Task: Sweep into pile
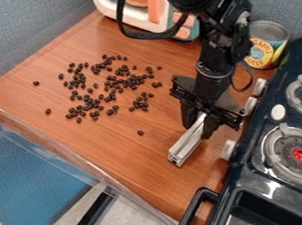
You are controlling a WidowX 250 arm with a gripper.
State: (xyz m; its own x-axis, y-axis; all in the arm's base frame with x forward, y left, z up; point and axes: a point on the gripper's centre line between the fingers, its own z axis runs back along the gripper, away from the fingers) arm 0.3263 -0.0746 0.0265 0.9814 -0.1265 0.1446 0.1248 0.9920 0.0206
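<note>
Left of the stove (254, 177), a blue-grey wall (28, 17) bordered the brown desk (110, 146). Dark beans (107, 99) lay scattered there, well apart from the stove. Up and left of the stove, a toy oven (153, 4) was cut off by the top edge. Just beside the stove, the end effector (196, 126) was closed on a pale bar (186, 147), its upper part hidden. The stove's right side was cut off.
</note>
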